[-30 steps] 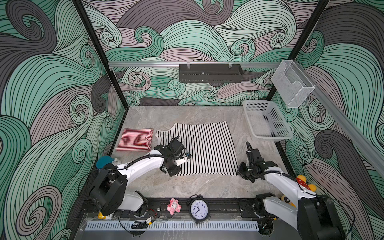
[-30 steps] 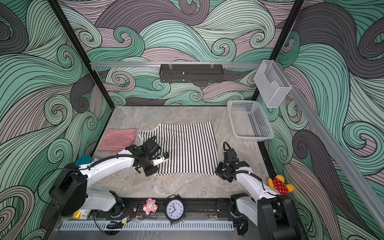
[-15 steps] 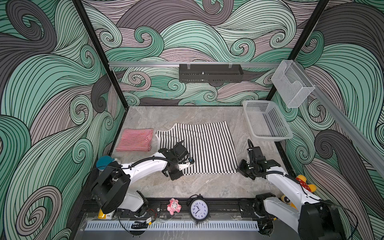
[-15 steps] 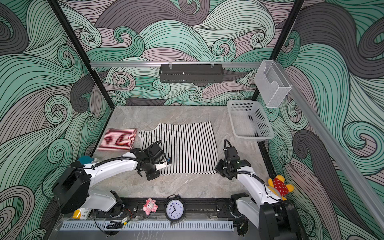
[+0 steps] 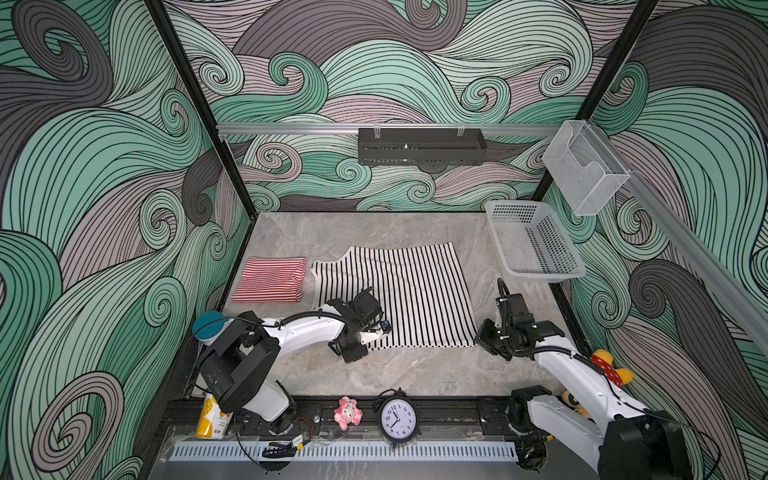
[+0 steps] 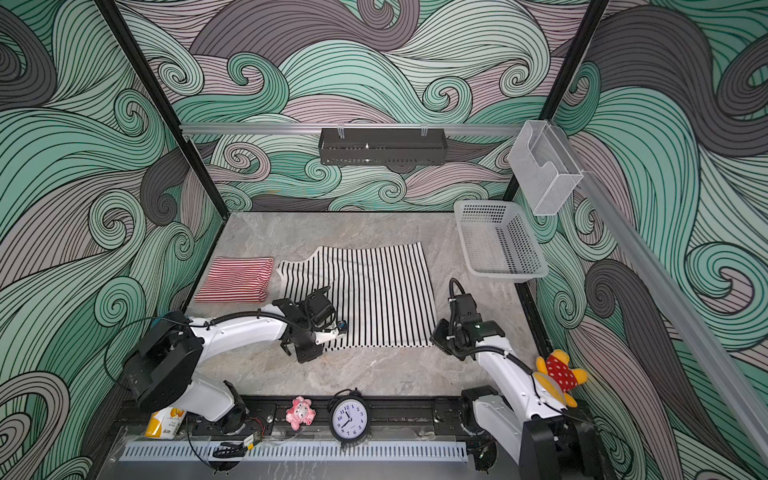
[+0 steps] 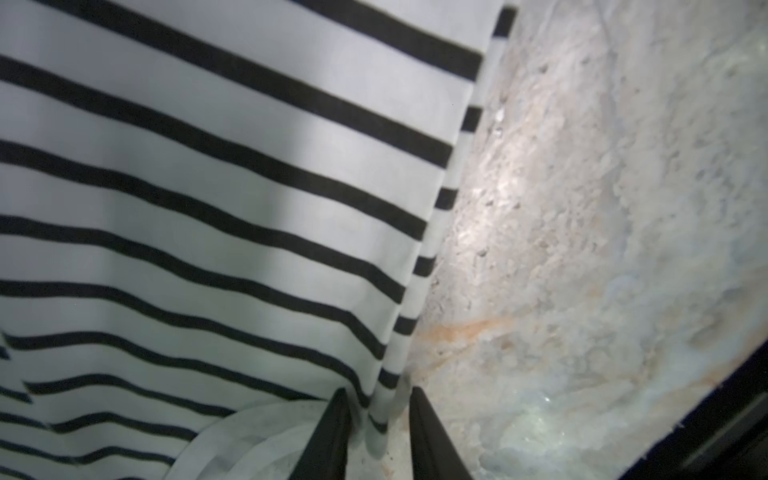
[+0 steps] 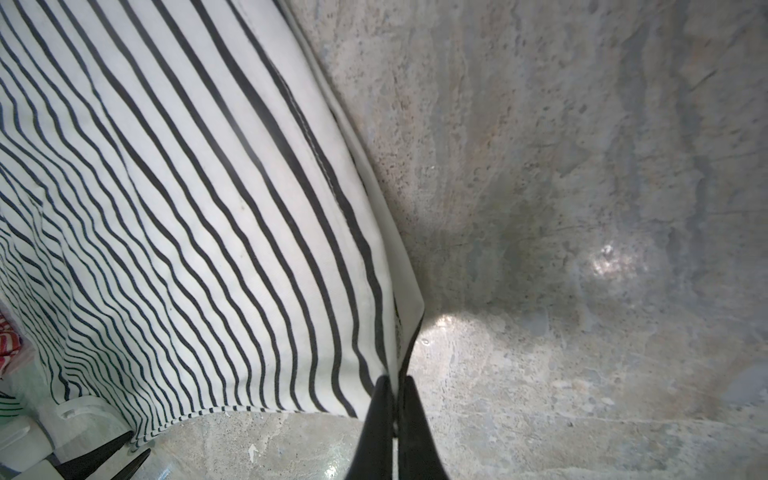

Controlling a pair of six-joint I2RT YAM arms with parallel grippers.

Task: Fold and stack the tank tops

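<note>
The black-and-white striped tank top [image 5: 415, 291] [image 6: 374, 286] lies spread flat mid-table. Left of it the red-and-white striped tank top [image 5: 270, 278] [image 6: 235, 278] rests folded into a rectangle. My left gripper [image 5: 359, 347] [image 6: 316, 349] is down at the striped top's near left corner. In the left wrist view its jaws [image 7: 378, 390] stand narrowly open astride the folded side edge of the top [image 7: 208, 187]. My right gripper [image 5: 484, 336] [image 6: 436, 338] [image 8: 397, 380] is shut on the near right corner of the same top [image 8: 187, 208].
A white perforated basket [image 5: 540, 274] [image 6: 505, 272] stands at the back right. Along the front rail are a clock [image 5: 397, 419], a pink toy [image 5: 348, 411] and a yellow-red plush [image 5: 611, 370]. Bare grey tabletop [image 5: 415, 374] lies in front of the tops.
My left gripper has come down at the striped top's near left corner, and its jaws have narrowed. The right gripper has kept its hold and hardly moved.
</note>
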